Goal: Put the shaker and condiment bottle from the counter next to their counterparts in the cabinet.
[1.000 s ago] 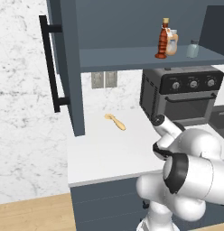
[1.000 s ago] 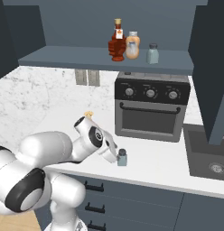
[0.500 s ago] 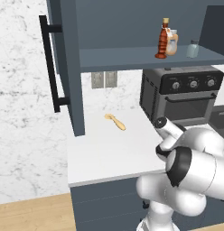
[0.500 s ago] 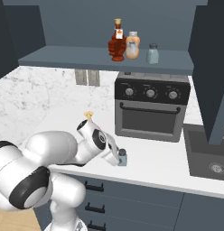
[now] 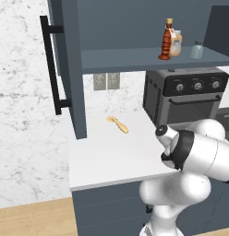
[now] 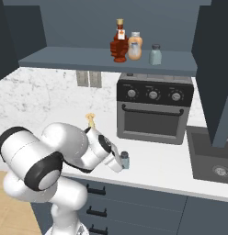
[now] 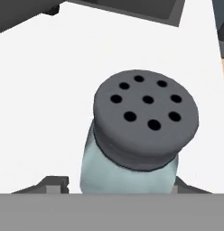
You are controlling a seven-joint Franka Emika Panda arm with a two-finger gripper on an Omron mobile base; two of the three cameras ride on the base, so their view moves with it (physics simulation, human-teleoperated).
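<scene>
The arm is working on the second half of the job: the condiment bottle (image 6: 119, 42) is already standing on the cabinet (image 6: 106, 62) shelf just beside the pale orange bottle (image 6: 135, 46), with the shelf's own small shaker (image 6: 155, 54) a little further along. What is being dealt with now is the shaker (image 6: 125, 160) on the counter (image 6: 157, 167), which is sitting upright in front of the toaster oven (image 6: 154, 108).

The jaws are reaching down at the shaker (image 7: 140, 135), whose holed grey cap is looming close in the hand view, and a dark fingertip (image 7: 53, 184) is showing low on each side of the glass body. Whether they are pressing on it or only bracketing it I cannot tell, since the contact points are lying at the edge of that view.

By my reading this is the grasp stage. The next move is calling for a firm pinch on the body below the cap, then a straight lift off the counter, clearing the oven top, and a placement on the shelf next to the matching shaker without knocking the bottles
</scene>
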